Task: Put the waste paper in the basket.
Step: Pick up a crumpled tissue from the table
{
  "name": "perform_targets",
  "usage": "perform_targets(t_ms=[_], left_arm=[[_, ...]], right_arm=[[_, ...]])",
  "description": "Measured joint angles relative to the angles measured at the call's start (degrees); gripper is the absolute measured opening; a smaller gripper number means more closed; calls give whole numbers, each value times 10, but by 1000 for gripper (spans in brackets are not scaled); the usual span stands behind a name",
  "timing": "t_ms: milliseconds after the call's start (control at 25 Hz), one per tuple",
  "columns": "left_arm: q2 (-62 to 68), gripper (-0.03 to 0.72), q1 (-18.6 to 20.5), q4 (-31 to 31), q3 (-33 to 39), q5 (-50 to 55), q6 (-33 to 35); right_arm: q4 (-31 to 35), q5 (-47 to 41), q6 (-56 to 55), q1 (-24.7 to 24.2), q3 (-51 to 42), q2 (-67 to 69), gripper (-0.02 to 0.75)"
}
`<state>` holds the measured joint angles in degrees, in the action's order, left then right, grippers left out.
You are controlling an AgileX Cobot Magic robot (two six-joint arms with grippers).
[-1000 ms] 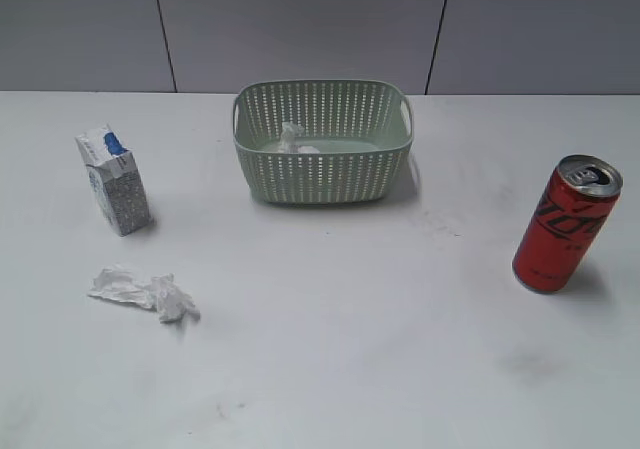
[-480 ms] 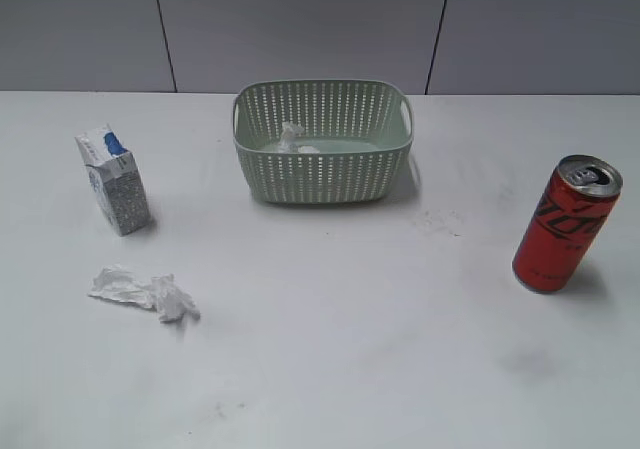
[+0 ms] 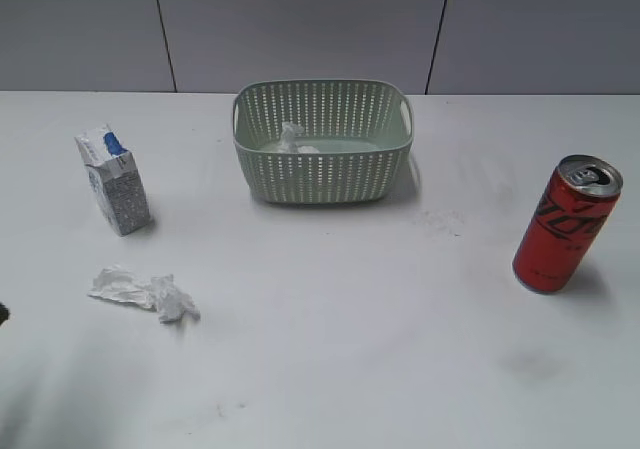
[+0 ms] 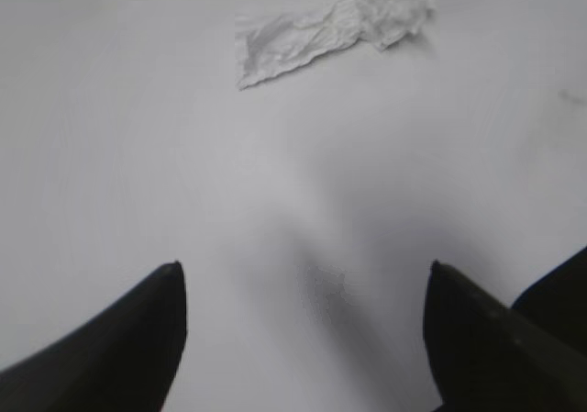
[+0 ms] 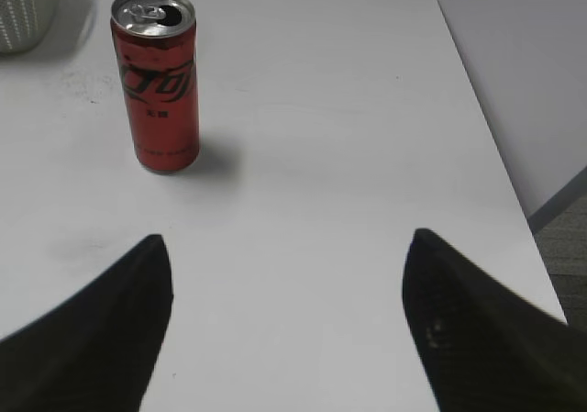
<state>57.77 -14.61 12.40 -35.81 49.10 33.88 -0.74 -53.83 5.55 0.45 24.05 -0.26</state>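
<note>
A pale green slotted basket (image 3: pixel 323 169) stands at the back middle of the table, with a white paper wad (image 3: pixel 293 137) inside it. Crumpled white waste paper (image 3: pixel 145 291) lies on the table at the front left; it also shows at the top of the left wrist view (image 4: pixel 330 28). My left gripper (image 4: pixel 303 279) is open and empty, above bare table short of that paper. Only a dark tip of it shows at the exterior view's left edge (image 3: pixel 3 314). My right gripper (image 5: pixel 289 247) is open and empty over bare table.
A blue-and-white speckled carton (image 3: pixel 114 180) stands at the left. A red drink can (image 3: pixel 566 224) stands at the right, also in the right wrist view (image 5: pixel 156 82). The table's right edge (image 5: pixel 495 155) runs close to the right gripper.
A dark tip of my left gripper has come into the exterior view at the left edge. The paper, basket, carton and can have not moved.
</note>
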Motion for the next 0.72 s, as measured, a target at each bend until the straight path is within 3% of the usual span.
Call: perform_targets(t_ms=[160,280,480,720], left_arm=[[90,594,-37,9,-43,-15,-10],[148,592,-77,-30,-81,-10,0],[230,592,-159,-82,-120,-3,93],[342,592,-176,-102,-158,-12,163]], right_arm=[[0,0,0,0,0,0,592],[0,0,0,0,0,0,592],[0,0,0,0,0,0,592],[0,0,0,0,0,0,592]])
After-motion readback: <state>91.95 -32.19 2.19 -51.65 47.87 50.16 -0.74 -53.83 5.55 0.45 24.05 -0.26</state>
